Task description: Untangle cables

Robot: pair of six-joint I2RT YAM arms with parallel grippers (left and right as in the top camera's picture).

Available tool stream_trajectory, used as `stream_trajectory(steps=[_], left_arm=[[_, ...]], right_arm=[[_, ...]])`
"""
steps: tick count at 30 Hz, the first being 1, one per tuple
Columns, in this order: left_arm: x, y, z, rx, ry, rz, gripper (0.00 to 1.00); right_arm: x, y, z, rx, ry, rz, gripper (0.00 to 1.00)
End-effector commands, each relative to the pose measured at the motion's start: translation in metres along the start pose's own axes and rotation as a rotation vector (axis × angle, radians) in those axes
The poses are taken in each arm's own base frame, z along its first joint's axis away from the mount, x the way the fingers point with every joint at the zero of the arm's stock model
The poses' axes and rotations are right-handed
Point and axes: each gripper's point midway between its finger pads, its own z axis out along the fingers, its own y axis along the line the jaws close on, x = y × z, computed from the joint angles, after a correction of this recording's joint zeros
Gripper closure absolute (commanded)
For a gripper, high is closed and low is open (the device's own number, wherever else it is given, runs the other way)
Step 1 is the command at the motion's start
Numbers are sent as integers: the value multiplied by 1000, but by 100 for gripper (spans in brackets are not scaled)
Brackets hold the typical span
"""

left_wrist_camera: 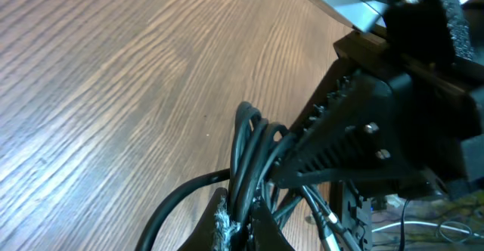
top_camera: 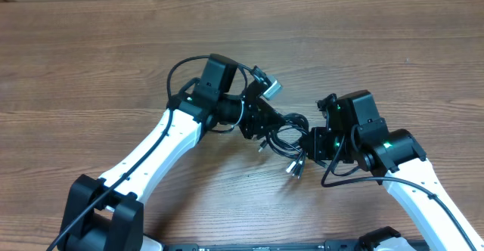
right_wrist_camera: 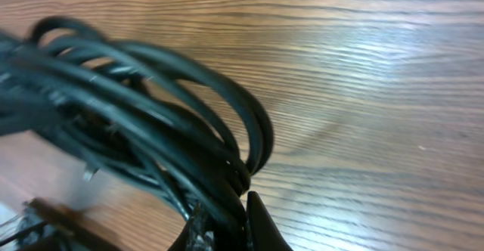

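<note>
Left claw point(top_camera: 261, 124) and right claw point(top_camera: 308, 141) both clamped on cables point(top_camera: 283, 134) bunched mid-way along the desk point(top_camera: 113, 54), toward its front edge, so pull apart slow and level, watching loops don't cinch around plugs point(top_camera: 295, 168).

Two grippers point(top_camera: 262, 124) point(top_camera: 312, 142), one cable tangle point(top_camera: 286, 139), one table point(top_camera: 91, 47)

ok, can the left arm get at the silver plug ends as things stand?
Probably not: the left end effector is shut on the cables, so it would have to let go first. The silver plug ends sit beside the right end effector.
</note>
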Motion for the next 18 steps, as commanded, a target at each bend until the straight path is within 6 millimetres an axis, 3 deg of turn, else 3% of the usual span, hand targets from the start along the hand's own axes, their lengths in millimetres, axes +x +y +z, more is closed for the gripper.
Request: stream_trajectory(steps=[1, 4, 11, 18], left_arm=[[-11, 21, -18, -88, -39, -29, 96], [-10, 21, -18, -87, -35, -33, 96], [-10, 21, -18, -86, -35, -34, 96], [-10, 18, -18, -67, -37, -32, 96]], right_arm=[[7, 1, 3, -53, 30, -39, 96], [5, 10, 3, -104, 26, -70, 94], [2, 11, 3, -108, 15, -76, 94], [-4, 15, 2, -126, -11, -89, 87]])
